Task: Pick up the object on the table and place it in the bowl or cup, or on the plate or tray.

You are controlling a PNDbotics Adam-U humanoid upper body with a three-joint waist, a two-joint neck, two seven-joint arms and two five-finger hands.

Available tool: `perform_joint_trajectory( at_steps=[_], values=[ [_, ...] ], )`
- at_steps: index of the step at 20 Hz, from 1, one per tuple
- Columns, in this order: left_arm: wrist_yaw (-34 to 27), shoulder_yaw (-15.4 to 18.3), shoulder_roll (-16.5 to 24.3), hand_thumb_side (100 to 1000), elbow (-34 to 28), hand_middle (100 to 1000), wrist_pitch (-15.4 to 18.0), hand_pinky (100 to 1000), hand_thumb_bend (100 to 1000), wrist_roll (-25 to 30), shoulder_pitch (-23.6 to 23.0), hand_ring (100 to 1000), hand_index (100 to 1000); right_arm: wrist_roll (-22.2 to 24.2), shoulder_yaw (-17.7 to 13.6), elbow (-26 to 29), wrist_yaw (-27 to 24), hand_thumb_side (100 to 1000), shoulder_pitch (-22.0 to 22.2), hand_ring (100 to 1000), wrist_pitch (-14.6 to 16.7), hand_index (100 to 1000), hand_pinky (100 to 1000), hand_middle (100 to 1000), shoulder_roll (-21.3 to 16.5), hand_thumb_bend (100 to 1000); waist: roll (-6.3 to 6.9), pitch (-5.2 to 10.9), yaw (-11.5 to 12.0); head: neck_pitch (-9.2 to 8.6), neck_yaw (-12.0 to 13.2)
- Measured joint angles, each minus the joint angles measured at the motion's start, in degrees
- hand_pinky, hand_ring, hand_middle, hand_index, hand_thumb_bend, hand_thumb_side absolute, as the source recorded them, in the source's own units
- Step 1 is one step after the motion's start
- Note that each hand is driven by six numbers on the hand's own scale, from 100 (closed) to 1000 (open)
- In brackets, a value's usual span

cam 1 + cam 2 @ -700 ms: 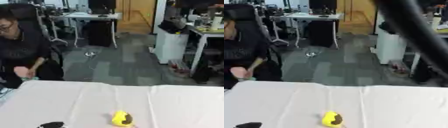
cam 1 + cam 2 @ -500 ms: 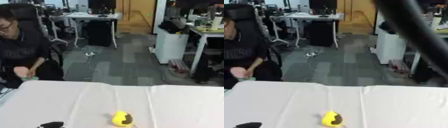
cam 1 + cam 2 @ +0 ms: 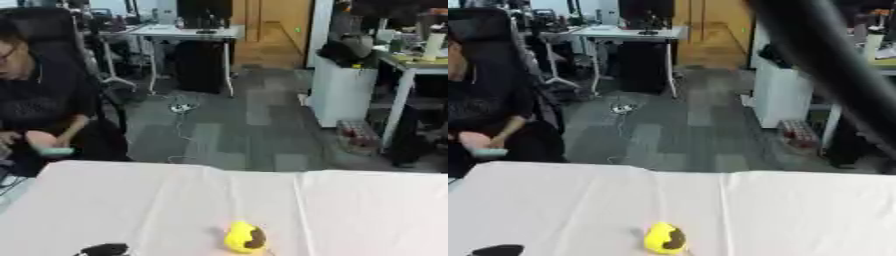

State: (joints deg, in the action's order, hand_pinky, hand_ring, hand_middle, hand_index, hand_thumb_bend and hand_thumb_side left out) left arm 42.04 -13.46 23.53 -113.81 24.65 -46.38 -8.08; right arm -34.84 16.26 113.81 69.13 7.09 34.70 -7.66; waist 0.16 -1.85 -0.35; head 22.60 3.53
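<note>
A small yellow object with a dark brown patch (image 3: 245,238) lies on the white table (image 3: 367,210) near the bottom of the picture, about the middle. At the bottom left edge, a black rounded shape (image 3: 103,249) pokes up; it looks like the tip of my left hand, a good way left of the yellow object and apart from it. My right hand shows in neither view. Only a blurred black arm (image 3: 833,65) crosses the right eye view from top centre to the right edge. No bowl, cup, plate or tray is in sight on the table.
The white cloth on the table has a few lengthwise creases. A seated person in black (image 3: 35,105) is beyond the table's far left corner, not touching anything on it. Behind are office desks and a grey floor.
</note>
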Motion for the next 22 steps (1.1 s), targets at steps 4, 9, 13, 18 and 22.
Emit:
perform_joint_trajectory(
  at_steps=[4,9,13,18,22],
  values=[
    [0.0,0.0,0.0,846,0.0,637,0.0,471,394,0.0,0.0,499,702,0.0,0.0,0.0,0.0,577,0.0,303,0.0,330,314,214,0.0,263,0.00,0.00,0.0,0.17,0.0],
    [-0.4,-0.1,0.1,849,0.0,642,0.0,479,406,0.0,0.0,499,714,0.0,-0.1,0.0,0.0,576,0.3,303,0.0,336,316,217,0.0,268,0.00,0.04,0.2,3.13,-0.3],
    [-2.0,0.1,1.5,856,0.0,650,0.0,491,407,0.0,0.5,510,717,0.0,-0.9,0.0,0.0,574,0.5,304,0.0,341,317,220,0.1,273,0.00,0.10,0.4,6.53,-1.3],
    [-2.6,1.7,7.4,868,0.0,656,-0.1,503,408,0.1,-0.2,520,717,0.0,-2.1,0.0,-0.4,572,0.5,304,0.0,346,318,222,0.0,279,0.12,0.40,0.5,9.30,-1.4],
    [-3.0,3.1,12.3,877,0.0,659,-1.2,509,406,1.3,-1.4,525,717,0.0,-2.7,0.0,-0.8,571,0.5,304,0.0,348,318,223,0.0,280,0.53,0.51,0.5,11.67,0.1]
  ],
)
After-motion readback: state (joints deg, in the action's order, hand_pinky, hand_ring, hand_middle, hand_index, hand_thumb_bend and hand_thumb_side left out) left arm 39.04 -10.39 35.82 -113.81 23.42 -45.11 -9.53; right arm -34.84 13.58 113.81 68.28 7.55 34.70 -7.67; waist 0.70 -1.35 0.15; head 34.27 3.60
